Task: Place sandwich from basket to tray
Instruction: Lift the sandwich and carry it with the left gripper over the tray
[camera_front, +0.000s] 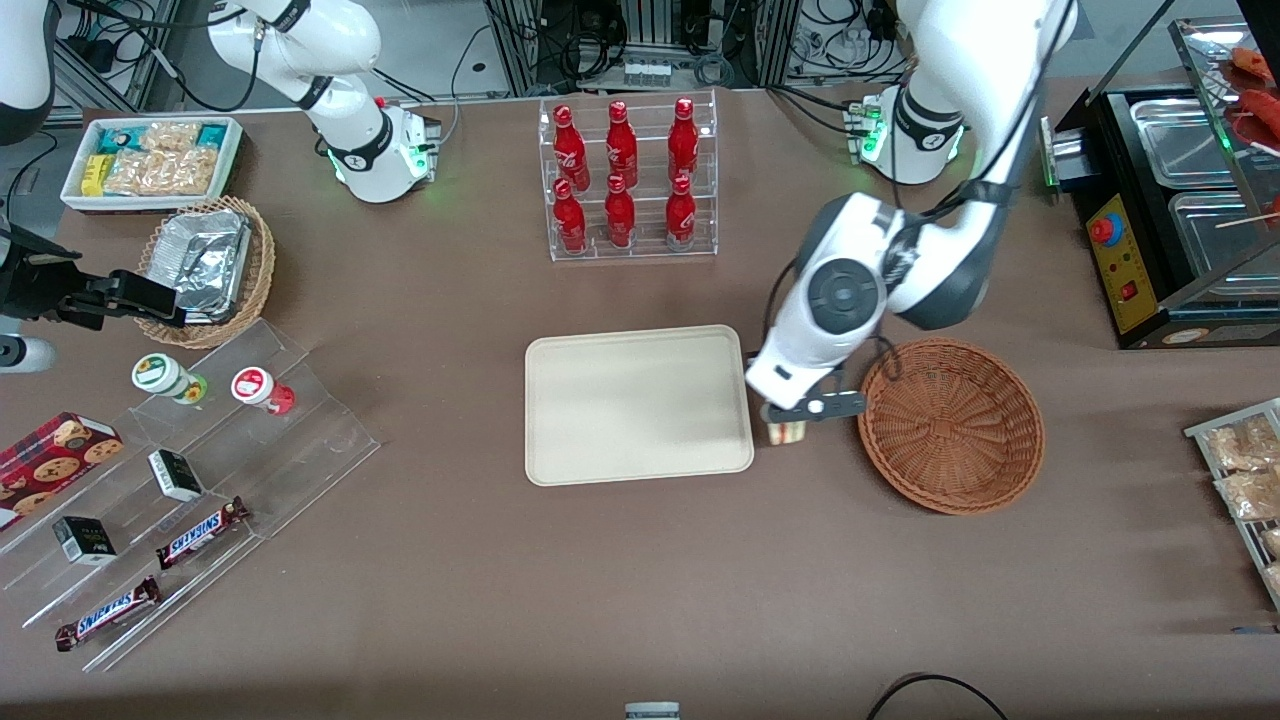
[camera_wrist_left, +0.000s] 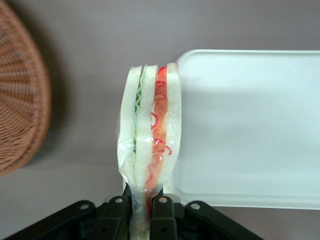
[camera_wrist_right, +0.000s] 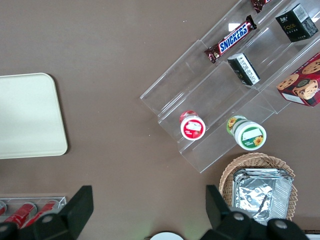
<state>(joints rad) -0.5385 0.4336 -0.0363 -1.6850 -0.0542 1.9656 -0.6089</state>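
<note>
My gripper (camera_front: 790, 418) (camera_wrist_left: 141, 207) is shut on the wrapped sandwich (camera_front: 787, 431) (camera_wrist_left: 149, 137), a pale bread wedge with green and red-orange layers. It hangs over the bare table between the reddish-brown wicker basket (camera_front: 950, 425) (camera_wrist_left: 20, 107) and the cream tray (camera_front: 637, 403) (camera_wrist_left: 250, 125), right beside the tray's rim. Nothing lies in the basket or on the tray.
A clear rack of red bottles (camera_front: 628, 180) stands farther from the front camera than the tray. A black food warmer (camera_front: 1175, 200) sits at the working arm's end. Toward the parked arm's end are a clear stepped shelf with snacks (camera_front: 190, 480), a tan basket with foil containers (camera_front: 205, 265) and a white bin (camera_front: 150, 160).
</note>
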